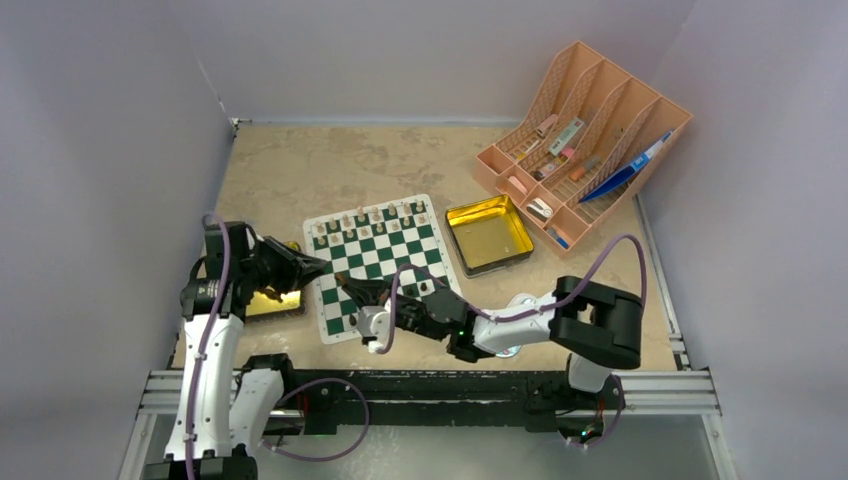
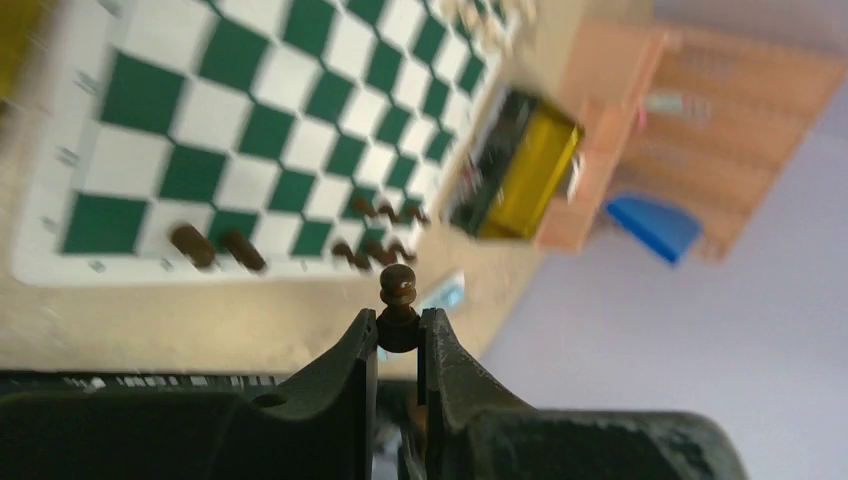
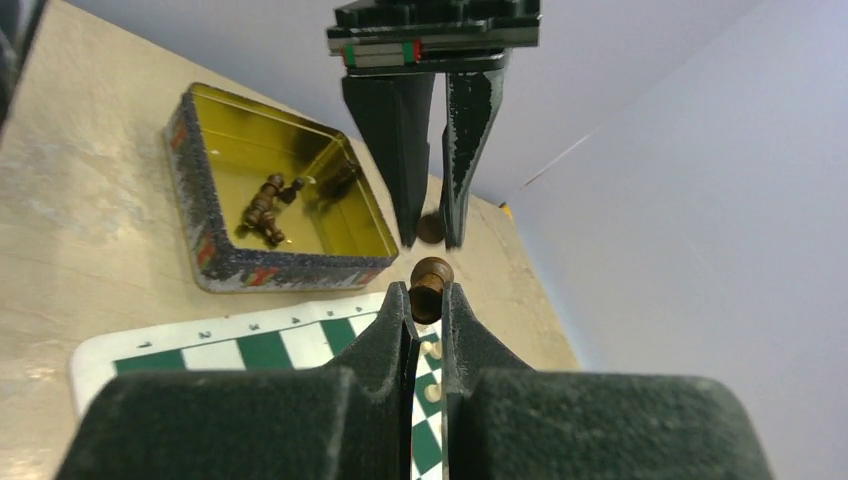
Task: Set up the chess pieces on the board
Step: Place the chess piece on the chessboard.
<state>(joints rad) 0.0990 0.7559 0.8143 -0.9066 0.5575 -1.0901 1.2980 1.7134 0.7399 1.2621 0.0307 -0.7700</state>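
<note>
Brown round-headed pawn sits pinched in your right gripper, and the left gripper clamps a second pawn. Lower yours upright onto the green-and-white checked board, six-o'clock rows, clear of the left.

left hand pinched closed, right hand pinched closed, tips facing

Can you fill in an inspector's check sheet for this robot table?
Surface: beige mottled table.
Job's things: board flat mid-table; light pieces on its far rows; dark pieces inside the left tin.
Clutter: second gold tin right of the board, looks empty; orange rack holding pens.
Grippers: left claw shut on a dark pawn; right claw shut on a round-topped piece.
Cables: purple cable looping along each arm.
Surroundings: plain pale walls; nothing else seen.
</note>
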